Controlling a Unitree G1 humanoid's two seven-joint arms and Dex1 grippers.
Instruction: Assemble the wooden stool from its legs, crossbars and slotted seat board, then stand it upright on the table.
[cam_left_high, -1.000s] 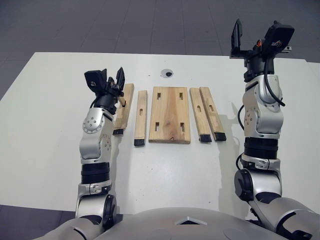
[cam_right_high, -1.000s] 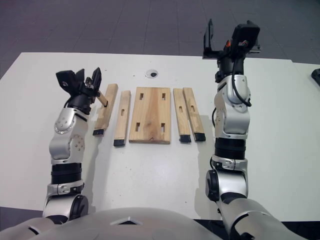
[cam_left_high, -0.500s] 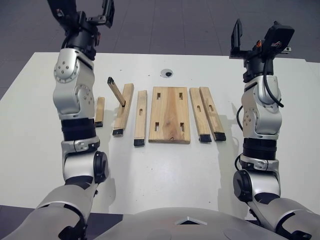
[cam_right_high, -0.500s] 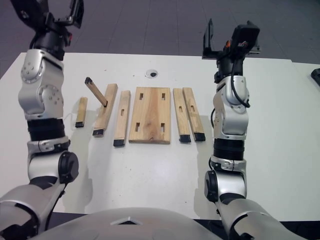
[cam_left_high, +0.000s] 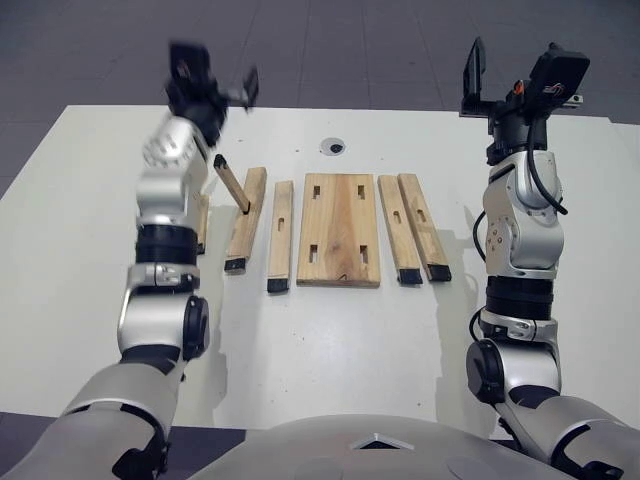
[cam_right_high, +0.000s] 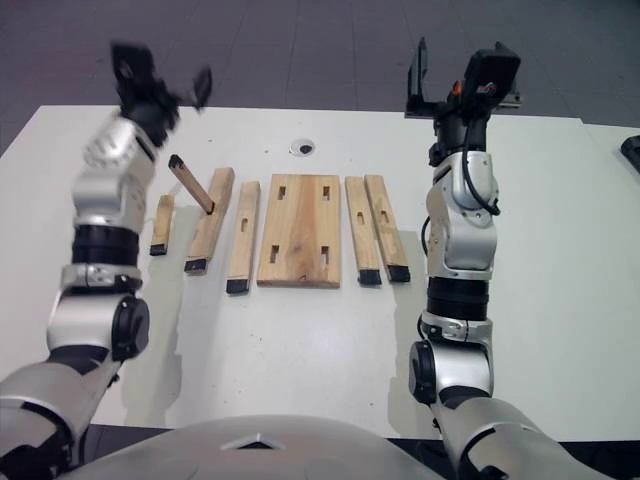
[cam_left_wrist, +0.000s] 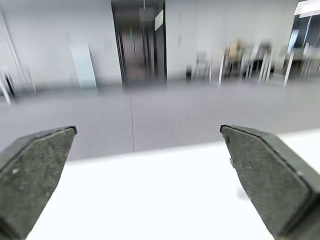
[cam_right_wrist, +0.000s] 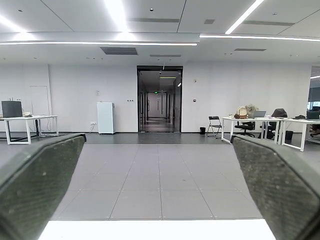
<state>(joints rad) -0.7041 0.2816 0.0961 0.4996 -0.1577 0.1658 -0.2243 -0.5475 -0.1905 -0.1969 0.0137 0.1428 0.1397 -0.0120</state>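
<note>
White table (cam_left_high: 80, 210), grey tile floor beyond. Slotted seat board (cam_left_high: 340, 230) flat at ctr, two legs either side. Leftmost leg (cam_left_high: 246, 218) has a crossbar (cam_left_high: 231, 184) stuck in it, tilted. L gripper (cam_left_high: 215, 80) raised over far-left edge, fingers spread, empty. R gripper (cam_left_high: 512, 75) up at far right, also spread, empty.

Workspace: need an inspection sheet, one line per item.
Surface: white table; round grommet hole at far side.
Job's things: slotted wooden seat board flat, centre; left pair of wooden legs and right pair of wooden legs flat beside it; short dark-tipped crossbar tilted, lower end on the outermost left leg; second crossbar flat by the left arm.
Clutter: dark item, cut off, unidentifiable.
Grippers: left gripper open, raised; right gripper open, raised.
Cables: black cable on right forearm.
Surroundings: grey tiled floor.
</note>
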